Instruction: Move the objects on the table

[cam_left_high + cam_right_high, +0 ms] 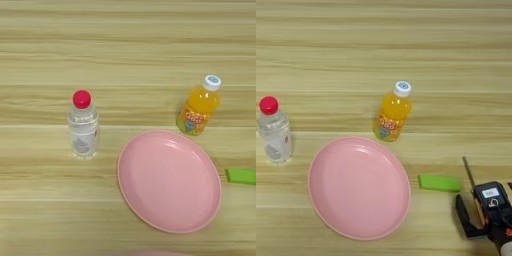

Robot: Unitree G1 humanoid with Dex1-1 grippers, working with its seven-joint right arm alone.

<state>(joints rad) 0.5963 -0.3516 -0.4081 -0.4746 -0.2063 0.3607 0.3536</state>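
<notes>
The green block [439,182] lies lengthwise left-right, just up-left of the empty, wide-spread end effector [488,220], beside the pink plate [358,187]

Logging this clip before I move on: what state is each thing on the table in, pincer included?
pink plate: flat on the table, nothing on it.
green block: lying flat, right of the plate, not held.
water bottle: upright, red cap on.
orange juice bottle: upright, white cap on.
right pincer: low, right of the block, holding nothing; finger state unclear.
</notes>
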